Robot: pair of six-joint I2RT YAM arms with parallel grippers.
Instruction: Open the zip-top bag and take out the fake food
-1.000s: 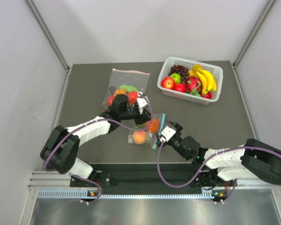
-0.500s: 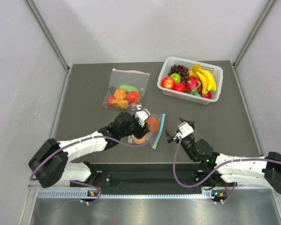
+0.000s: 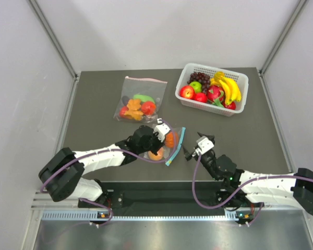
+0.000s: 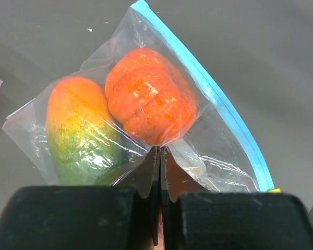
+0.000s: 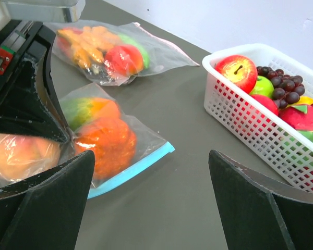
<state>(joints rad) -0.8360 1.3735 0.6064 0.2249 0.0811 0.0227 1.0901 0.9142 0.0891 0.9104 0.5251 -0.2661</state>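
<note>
Dark grey table (image 3: 94, 109). Small clear plastic zip-top bag (image 4: 214, 156) with teal-blue zip strip (image 4: 220, 104) lies centre-front, glossy orange and green fake food (image 4: 148, 101) inside. Left gripper (image 4: 160, 152) clamped on bag film; right gripper (image 5: 150, 161) spread wide beside it. Advise: right pinches strip lip, parts gently.

Bright, even overhead light; soft shadows on the surface (image 3: 94, 104). Glare streaks the bag (image 4: 214, 156); the left hand (image 4: 160, 152), close up, is blurred.

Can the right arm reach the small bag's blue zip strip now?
Probably yes: the zip strip faces the open right gripper with bare table between; the left gripper pinches the bag away from the strip.
</note>
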